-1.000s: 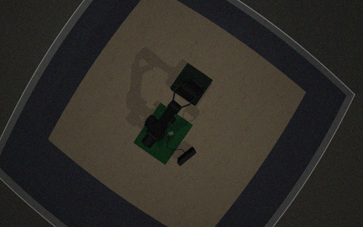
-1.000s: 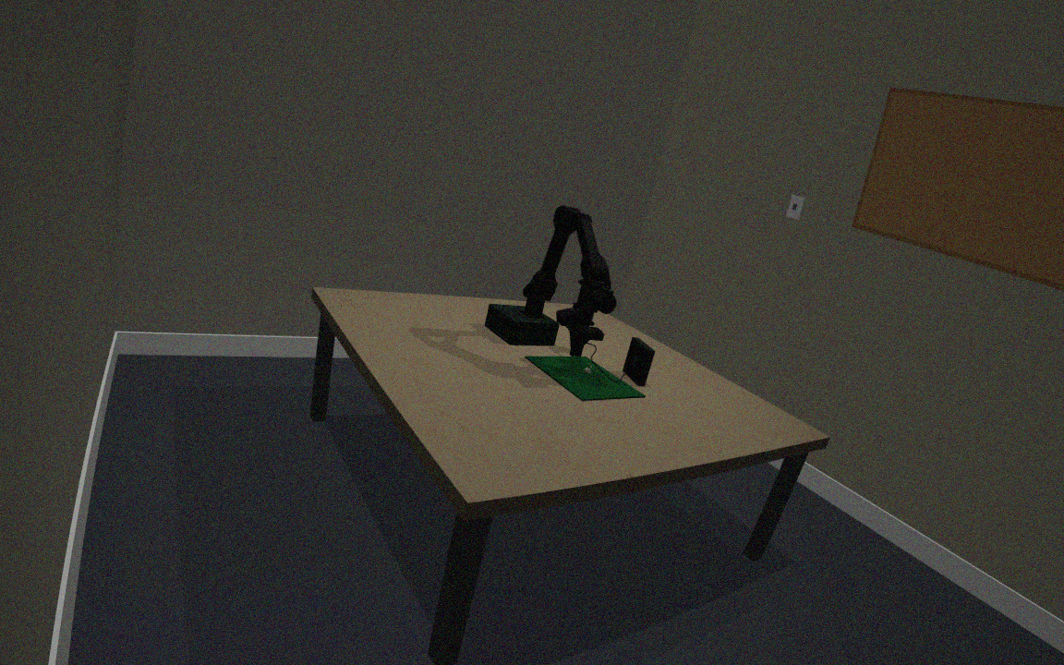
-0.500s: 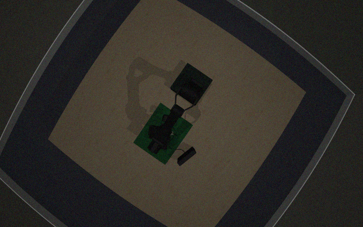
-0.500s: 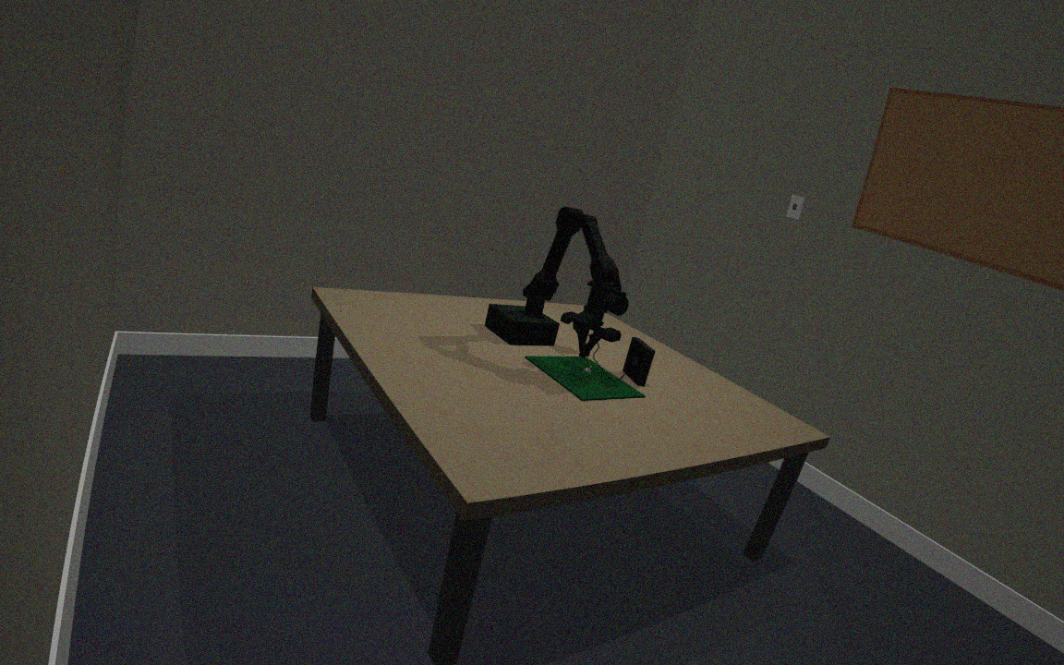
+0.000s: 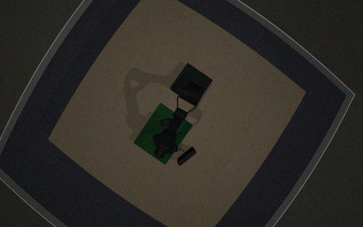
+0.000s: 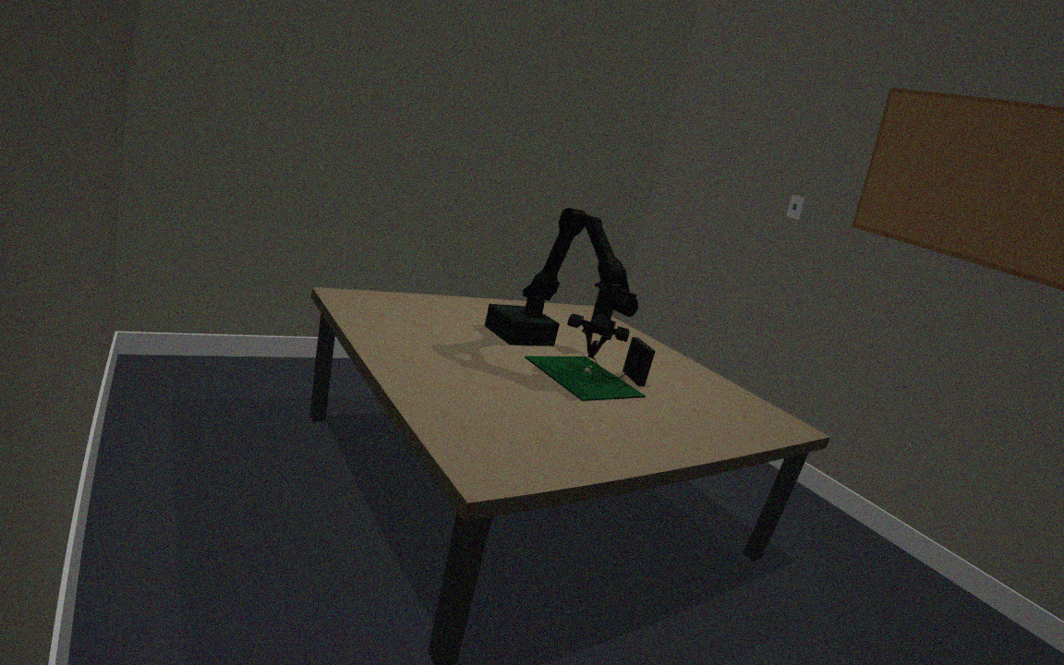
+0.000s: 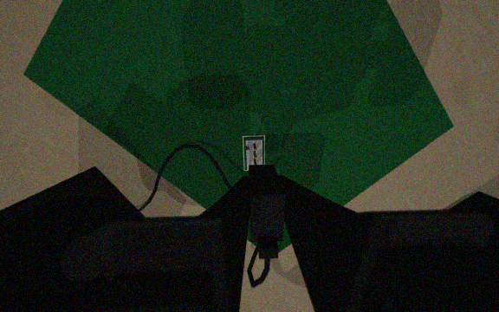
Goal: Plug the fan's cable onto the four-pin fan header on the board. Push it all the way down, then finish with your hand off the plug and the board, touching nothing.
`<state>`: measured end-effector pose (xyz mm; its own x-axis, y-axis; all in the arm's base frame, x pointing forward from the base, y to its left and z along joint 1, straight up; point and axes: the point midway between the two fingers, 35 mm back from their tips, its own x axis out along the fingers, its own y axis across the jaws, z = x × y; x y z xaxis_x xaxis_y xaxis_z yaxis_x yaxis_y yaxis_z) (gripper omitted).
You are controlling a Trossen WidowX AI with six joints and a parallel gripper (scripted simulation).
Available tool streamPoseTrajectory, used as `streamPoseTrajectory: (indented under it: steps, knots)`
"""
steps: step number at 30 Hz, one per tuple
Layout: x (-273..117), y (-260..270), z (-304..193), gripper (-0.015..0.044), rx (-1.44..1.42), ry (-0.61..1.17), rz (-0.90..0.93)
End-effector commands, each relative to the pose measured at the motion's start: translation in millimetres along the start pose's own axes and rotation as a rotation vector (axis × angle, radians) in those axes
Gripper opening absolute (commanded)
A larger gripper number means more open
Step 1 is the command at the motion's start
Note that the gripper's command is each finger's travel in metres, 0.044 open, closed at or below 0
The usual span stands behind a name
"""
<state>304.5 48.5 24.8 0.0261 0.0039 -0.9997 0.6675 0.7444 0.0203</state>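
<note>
The green board (image 5: 148, 132) (image 6: 609, 392) (image 7: 145, 56) lies flat on the table. The pale four-pin header (image 7: 252, 152) (image 6: 586, 368) stands on it, its pins showing in the wrist view; the arm hides it in the top view. My gripper (image 7: 262, 182) (image 6: 592, 356) is shut on the dark plug (image 7: 268, 217) and is over the board near the header. The plug's front end overlaps the header's near end in the wrist view; its height above the header cannot be told exactly. The thin black cable (image 7: 193, 146) (image 5: 180, 148) arcs from the grip towards the black fan (image 5: 186, 156) (image 6: 639, 361).
The fan stands upright just beyond the board's edge. The arm's dark base (image 5: 187, 73) (image 6: 521, 324) is on the table (image 5: 233, 126) (image 6: 453, 429) behind the board. The arm reaches over the board and casts shadows on it.
</note>
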Motion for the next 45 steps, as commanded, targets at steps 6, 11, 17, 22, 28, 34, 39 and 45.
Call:
streamPoseTrajectory:
  steps: [6, 11, 17, 22, 28, 34, 39, 45]
  knots:
    - [-2, 3, 5, 0.0000, -0.029, 0.000, 0.005]
    - [-2, 3, 5, 0.0000, -0.029, 0.000, 0.005]
    - [-2, 3, 7, 0.0000, -0.027, 0.000, 0.005]
    - [-2, 3, 7, 0.0000, -0.027, 0.000, 0.005]
    - [20, 3, 8, 0.0000, -0.027, 0.000, 0.004]
    - [20, 3, 8, 0.0000, -0.027, 0.000, 0.004]
    - [20, 3, 8, 0.0000, -0.027, 0.000, 0.004]
    - [20, 3, 8, 0.0000, -0.027, 0.000, 0.004]
